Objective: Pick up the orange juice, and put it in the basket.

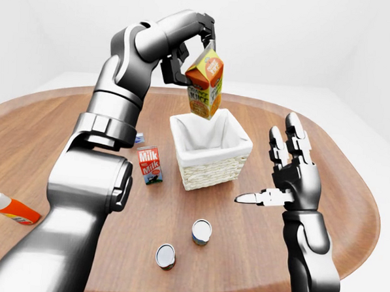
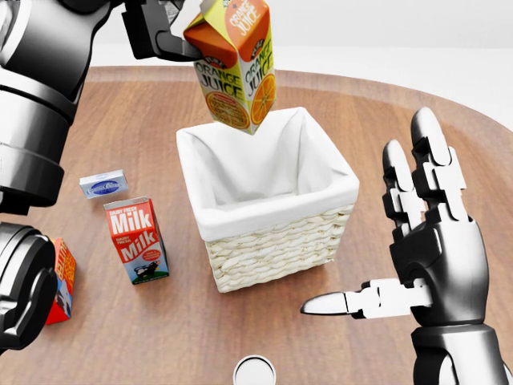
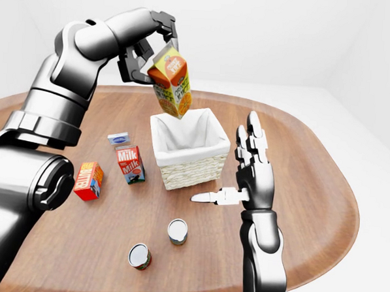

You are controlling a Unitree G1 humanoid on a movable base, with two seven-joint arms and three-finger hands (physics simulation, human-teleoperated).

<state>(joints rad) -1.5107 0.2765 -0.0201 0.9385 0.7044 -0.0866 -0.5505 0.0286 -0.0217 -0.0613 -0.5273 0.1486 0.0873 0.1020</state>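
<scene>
The orange juice carton (image 2: 236,68) hangs nearly upright in the air, its lower corner just over the far rim of the wicker basket (image 2: 276,245). My left hand (image 3: 148,49) is shut on the carton's upper part, reaching in from the top left of the head view. The basket has a white cloth lining and looks empty inside. My right hand (image 2: 401,265) stands open to the right of the basket, fingers spread upward and thumb pointing left, holding nothing.
A milk carton (image 2: 136,241), a small blue-white box (image 2: 103,184) and a butter box (image 3: 88,181) stand left of the basket on the round wooden table (image 1: 349,193). Two cans (image 1: 201,231) (image 1: 166,256) sit nearer me. An orange-white tube (image 1: 8,208) lies at far left.
</scene>
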